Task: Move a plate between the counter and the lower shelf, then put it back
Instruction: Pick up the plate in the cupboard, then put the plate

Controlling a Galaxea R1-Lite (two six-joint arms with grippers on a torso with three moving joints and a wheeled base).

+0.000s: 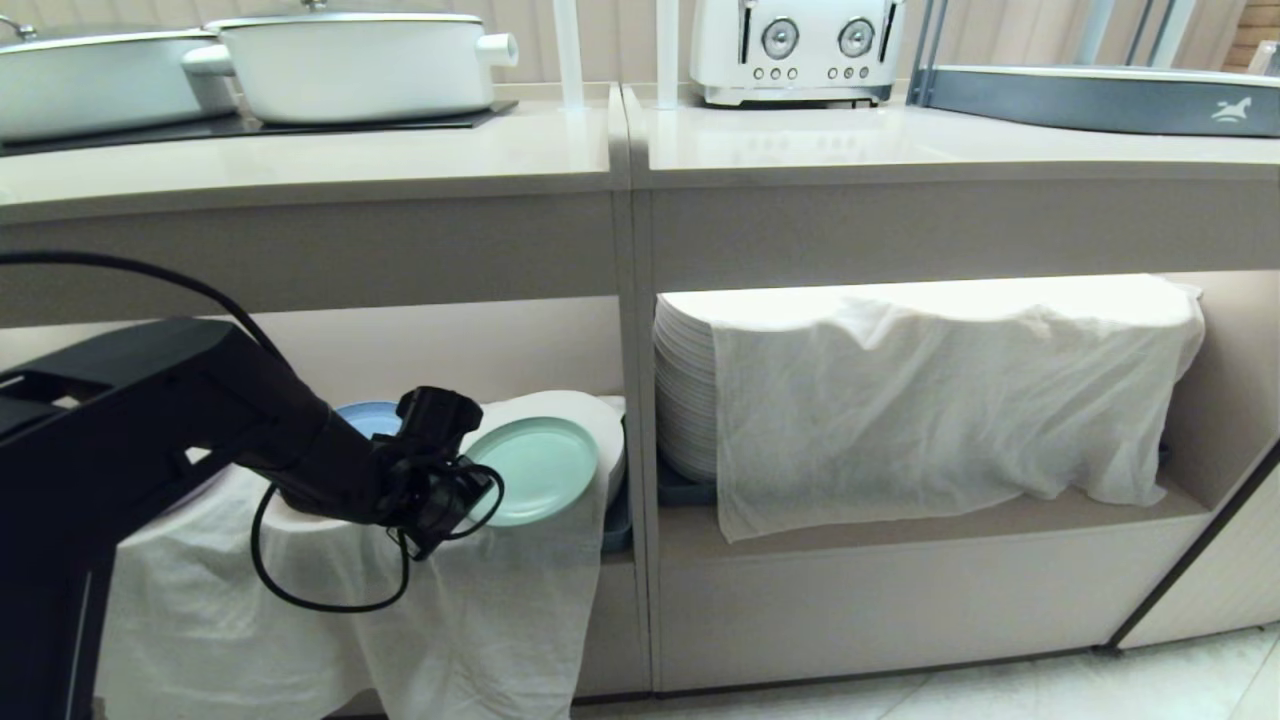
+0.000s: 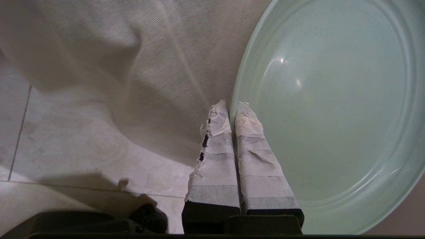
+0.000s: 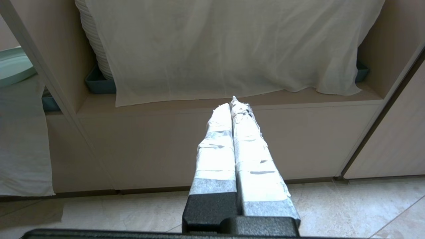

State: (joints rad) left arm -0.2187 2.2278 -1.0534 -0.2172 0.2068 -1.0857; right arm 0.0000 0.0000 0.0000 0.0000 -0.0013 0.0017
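Note:
The mint-green plate (image 1: pixel 540 470) hangs tilted in front of the left compartment of the lower shelf (image 1: pixel 900 520), above the draped white cloth (image 1: pixel 450 600). My left gripper (image 1: pixel 478 490) is shut on its near rim. In the left wrist view the taped fingers (image 2: pixel 212 156) pinch the rim of the plate (image 2: pixel 332 116), one on each side, and the gripper (image 2: pixel 232 108) points at the cloth. The beige counter (image 1: pixel 400 160) runs above. My right gripper (image 3: pixel 232 103) is shut and empty, low in front of the right compartment; the plate's edge (image 3: pixel 13 64) shows beyond it.
A blue plate (image 1: pixel 365 418) lies on the cloth behind my left wrist. A tall stack of white plates (image 1: pixel 685 390) under a cloth fills the right compartment. On the counter stand white pots (image 1: pixel 350 60), a toaster (image 1: pixel 795 50) and a grey-blue tray rack (image 1: pixel 1100 100).

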